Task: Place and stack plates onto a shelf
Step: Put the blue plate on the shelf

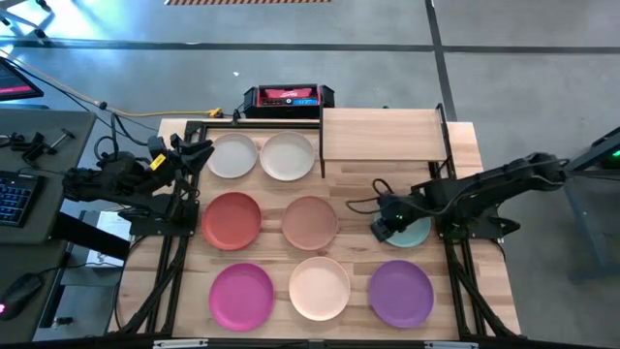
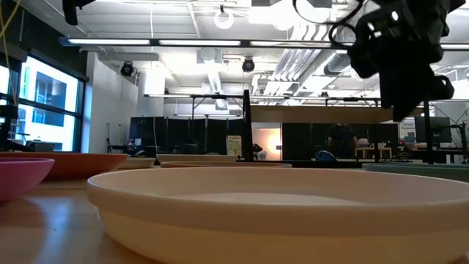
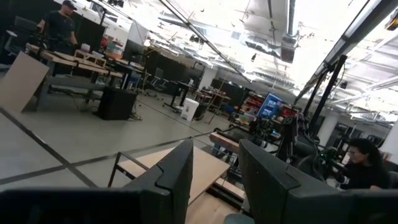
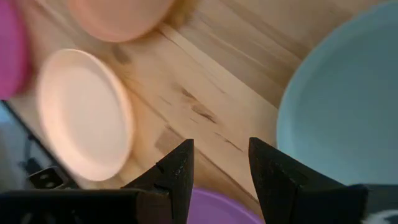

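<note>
— which step is it on?

— the first pick, i'd say. the shelf (image 1: 384, 134) at the far edge of the table (image 1: 465, 145) holds nothing, and all the plates lie flat on the table. the right gripper (image 1: 387, 225) hangs over the left rim of the mint green plate (image 1: 417, 233), jaws apart, nothing between them.

— and the other arm?

— the left gripper (image 1: 199, 153) waits off the table's left far corner, jaws apart too, empty.

— what does the next move call for?

— probably dropping onto that mint rim and closing on it (a shallow edge, so not much to bite), then carrying it back to the shelf, which stands just beyond.

— any writing?

— a red-and-black box (image 1: 288, 98) behind the table has a label, but i can't read it.
</note>
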